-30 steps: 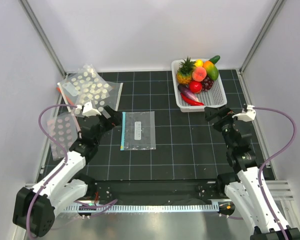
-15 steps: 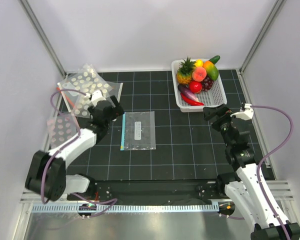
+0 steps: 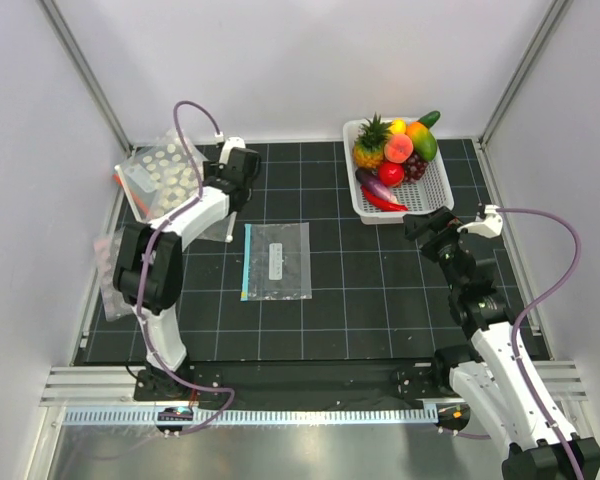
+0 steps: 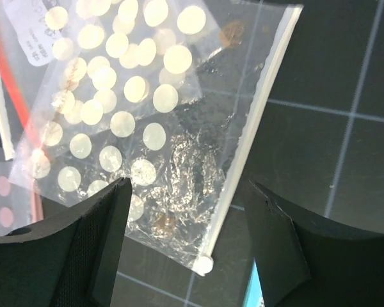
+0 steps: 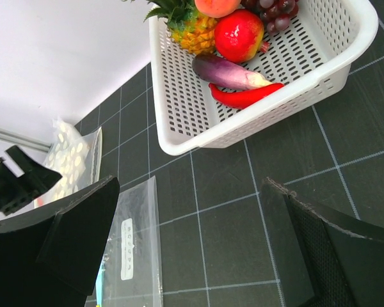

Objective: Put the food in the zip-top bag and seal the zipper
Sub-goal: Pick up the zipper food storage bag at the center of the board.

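Observation:
The zip-top bag [image 3: 170,172] with white dots lies flat at the back left. In the left wrist view the bag [image 4: 121,121] fills the upper left, and its white zipper [image 4: 243,153] runs diagonally down to a round end. My left gripper [image 3: 232,185] hovers open and empty over the bag's zipper edge, its fingers either side of that edge's near end [image 4: 185,249]. The pineapple [image 5: 192,32], red fruit [image 5: 239,35], eggplant [image 5: 227,71] and chili [image 5: 246,96] lie in the white basket [image 5: 179,115]. My right gripper [image 5: 192,256] is open and empty, in front of the basket [image 3: 442,185].
A plain clear bag [image 3: 277,260] with a blue edge and white label lies mid-table. A pink-dotted bag [image 3: 115,262] and a red-strip bag [image 4: 13,96] lie at the far left. A peach, lemon, mango and grapes share the basket. Frame posts stand at both sides.
My left arm has swung from beside the plain bag down and back, and its gripper is now over the dotted bag's zipper edge. My right gripper has stayed in place.

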### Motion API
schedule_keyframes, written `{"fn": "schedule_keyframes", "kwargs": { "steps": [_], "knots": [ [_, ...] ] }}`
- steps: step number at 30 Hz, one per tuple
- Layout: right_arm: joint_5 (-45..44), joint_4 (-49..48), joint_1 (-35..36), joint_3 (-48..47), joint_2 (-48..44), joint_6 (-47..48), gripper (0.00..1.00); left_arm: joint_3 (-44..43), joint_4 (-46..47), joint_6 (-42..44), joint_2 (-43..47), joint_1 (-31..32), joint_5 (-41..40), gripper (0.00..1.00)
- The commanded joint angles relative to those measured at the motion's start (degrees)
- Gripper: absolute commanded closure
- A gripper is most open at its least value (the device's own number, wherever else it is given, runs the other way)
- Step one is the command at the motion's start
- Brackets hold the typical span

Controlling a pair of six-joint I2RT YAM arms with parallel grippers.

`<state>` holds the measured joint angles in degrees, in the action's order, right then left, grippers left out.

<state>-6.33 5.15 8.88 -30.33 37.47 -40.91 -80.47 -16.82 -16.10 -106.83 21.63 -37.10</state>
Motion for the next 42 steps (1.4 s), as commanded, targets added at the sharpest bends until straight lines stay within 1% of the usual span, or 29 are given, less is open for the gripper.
{"fn": "schedule_keyframes", "kwargs": {
  "steps": [1,4,8,11,16,19,25,26,29,33,38,39,40,42],
  "knots": [
    [0.88,-2.6,0.08,-0.87,-0.91,-0.75,0.0,-5.74,-5.5,6.42,-3.29,0.17,-2.45,0.27],
    [2.02,-2.95,0.08,-0.61,-1.44,-1.28,0.0,-9.79,-7.26,9.41,-7.42,0.61,-2.45,0.25],
    [2.81,-3.04,0.17,-0.61,-1.61,-1.9,0.0,-13.13,-7.53,13.19,-12.43,2.27,-5.25,0.19],
    [3.16,-2.78,0.17,-0.87,-1.79,-2.16,0.0,-15.77,-8.67,14.08,-16.12,2.37,-5.26,0.16],
    [3.87,-2.51,0.08,-0.96,-2.58,-2.51,0.0,-21.47,-12.17,14.08,-21.92,2.37,-5.09,0.19],
    [3.78,-2.33,0.08,-0.96,-3.11,-2.6,0.0,-23.41,-13.32,13.73,-23.51,2.45,-4.74,0.2],
    [3.78,-2.34,0.17,-1.05,-3.02,-2.78,0.0,-24.91,-13.77,14.16,-25.71,2.28,-6.49,0.34],
    [3.78,-2.25,0.17,-1.05,-3.02,-2.78,0.0,-25.09,-13.94,14.25,-25.89,2.37,-7.01,0.39],
    [3.78,-2.33,0.17,-1.05,-3.02,-2.78,0.01,-25.53,-13.86,14.78,-26.33,2.28,-7.8,0.47],
    [3.87,-2.33,0.08,-1.05,-3.2,-2.69,0.0,-25.62,-13.94,15.48,-26.59,1.84,-8.51,0.51],
    [3.96,-2.25,0.25,-1.14,-3.28,-2.69,0.0,-26.49,-14.82,15.83,-28.0,0.7,-8.69,0.51],
    [3.95,-2.16,0.08,-1.23,-3.28,-2.6,0.0,-26.58,-15.08,17.23,-28.35,0.52,-8.69,0.52],
    [3.95,-2.07,0.17,-1.14,-3.37,-2.69,0.0,-26.67,-15.09,17.85,-28.61,0.26,-8.6,0.53],
    [4.22,-2.25,0.17,-1.23,-3.46,-2.69,0.0,-26.67,-15.09,18.29,-28.79,0.0,-8.6,0.6]
  ]
}}
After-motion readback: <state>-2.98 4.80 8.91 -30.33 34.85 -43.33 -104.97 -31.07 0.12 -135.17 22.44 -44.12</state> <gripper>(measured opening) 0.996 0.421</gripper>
